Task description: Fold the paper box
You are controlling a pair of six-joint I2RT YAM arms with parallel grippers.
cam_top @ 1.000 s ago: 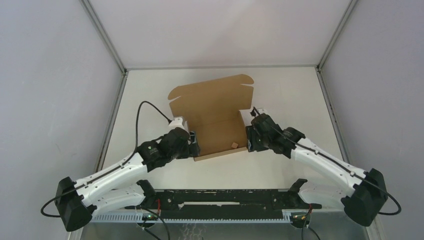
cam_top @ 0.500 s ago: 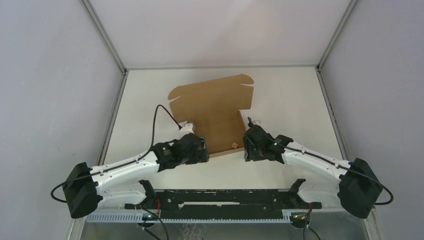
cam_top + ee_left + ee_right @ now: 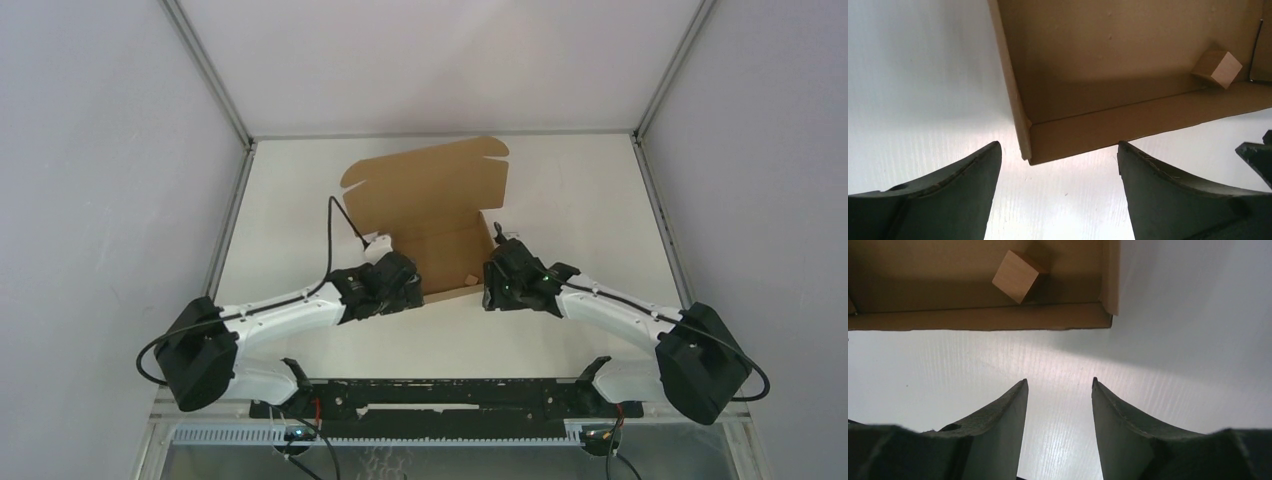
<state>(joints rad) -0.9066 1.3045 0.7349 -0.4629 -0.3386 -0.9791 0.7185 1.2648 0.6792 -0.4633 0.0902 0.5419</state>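
Note:
The paper box (image 3: 425,205) lies open on the white table, its low walls raised and its wide lid flap spread toward the back. A small wooden cube (image 3: 468,281) rests inside near the front right corner. My left gripper (image 3: 408,292) is open wide at the front left corner (image 3: 1027,150); the corner sits just ahead of the fingertips, untouched. My right gripper (image 3: 491,290) is open beside the front right corner (image 3: 1108,315), with only bare table between its fingers (image 3: 1108,430). The left wrist view shows the left gripper (image 3: 1059,145), the box's front wall (image 3: 1148,120) and the cube (image 3: 1218,69). In the right wrist view are the right gripper (image 3: 1059,379) and the cube (image 3: 1016,276).
Grey enclosure walls and metal frame posts (image 3: 215,85) ring the table. A black rail (image 3: 440,395) runs along the near edge between the arm bases. The left arm's black cable (image 3: 345,225) loops over the box's left side.
Both grippers have moved lower at the box's two front corners. The box has shifted slightly toward the back. The left jaws opened a little wider.

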